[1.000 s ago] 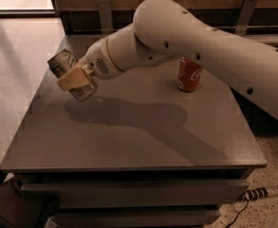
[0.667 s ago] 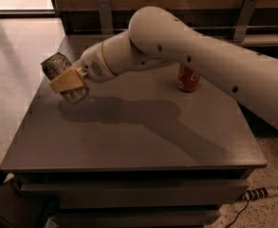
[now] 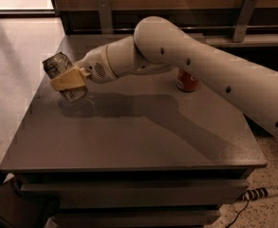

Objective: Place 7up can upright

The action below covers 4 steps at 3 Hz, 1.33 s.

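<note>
The 7up can (image 3: 59, 68) is silvery-grey with a shiny top. It is held tilted, top leaning to the upper left, just above the left part of the grey table (image 3: 129, 137). My gripper (image 3: 68, 81) is shut on the 7up can around its middle, with a tan finger (image 3: 67, 80) across its front. The white arm reaches in from the right across the table.
A red cola can (image 3: 187, 81) stands upright at the back right of the table, partly hidden behind my arm. A wooden wall with metal brackets (image 3: 245, 13) runs behind the table. The table's left edge drops to light floor (image 3: 10, 80). A power strip (image 3: 257, 193) lies at the lower right.
My gripper has carried the 7up can a little to the left and slightly down toward the table's left side. The can stays tilted in the grip.
</note>
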### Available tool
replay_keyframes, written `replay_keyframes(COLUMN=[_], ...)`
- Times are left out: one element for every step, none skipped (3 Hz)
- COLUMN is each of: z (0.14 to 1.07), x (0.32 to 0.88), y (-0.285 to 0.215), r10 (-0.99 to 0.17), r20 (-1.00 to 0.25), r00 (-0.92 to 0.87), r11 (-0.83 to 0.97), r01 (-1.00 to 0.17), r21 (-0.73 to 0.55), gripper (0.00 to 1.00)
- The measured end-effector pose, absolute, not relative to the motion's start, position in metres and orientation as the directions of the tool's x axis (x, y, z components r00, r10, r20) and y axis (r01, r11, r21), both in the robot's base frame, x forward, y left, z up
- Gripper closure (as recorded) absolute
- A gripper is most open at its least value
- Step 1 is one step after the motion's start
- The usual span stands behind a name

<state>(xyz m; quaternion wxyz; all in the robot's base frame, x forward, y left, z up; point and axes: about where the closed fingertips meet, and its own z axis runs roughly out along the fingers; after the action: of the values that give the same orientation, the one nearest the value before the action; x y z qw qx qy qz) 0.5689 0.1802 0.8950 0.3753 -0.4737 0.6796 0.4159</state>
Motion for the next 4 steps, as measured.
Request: replay_keyframes(z=[0.893, 0.892, 0.886, 0.877], x=[0.571, 0.581, 0.581, 0.577], y=[0.182, 0.186, 0.185, 0.179], r10=[-0.308, -0.201, -0.121, -0.075], r20=[-0.920, -0.974, -0.993, -0.997], r00=[-0.243, -0.101, -0.009, 0.013], r11=[0.208, 0.230, 0.269, 0.309], r01=[-0.961, -0.972, -0.963, -0.950], r21=[0.184, 0.054, -0.024, -0.036], gripper=[1.00, 1.00, 1.00, 1.00])
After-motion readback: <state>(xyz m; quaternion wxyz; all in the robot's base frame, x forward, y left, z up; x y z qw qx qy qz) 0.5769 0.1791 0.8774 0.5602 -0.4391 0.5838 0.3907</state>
